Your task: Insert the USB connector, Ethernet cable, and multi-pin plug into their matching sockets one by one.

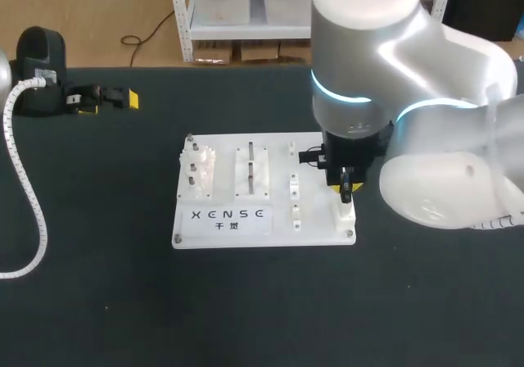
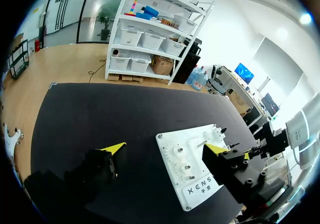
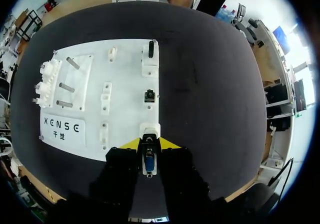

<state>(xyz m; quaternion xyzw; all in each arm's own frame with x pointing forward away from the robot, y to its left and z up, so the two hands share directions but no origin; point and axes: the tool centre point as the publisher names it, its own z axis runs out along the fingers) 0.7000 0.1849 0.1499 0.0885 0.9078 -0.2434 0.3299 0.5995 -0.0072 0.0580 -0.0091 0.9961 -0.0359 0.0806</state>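
Socket board lies on the dark worktop. Left gripper hangs released, well apart from the board. Right gripper clenches the multi-pin plug at the board's white corner socket.

Table, one: flat top covered in a black matte sheet with a few pale specks scattered on it. It lies under the left gripper and runs well ahead of its fingers to a straight far edge, with a corner off to one side; under the right gripper the same sheet spreads ahead of the fingers and out on both sides of them to the far edge. Light: even and diffuse over the whole top.
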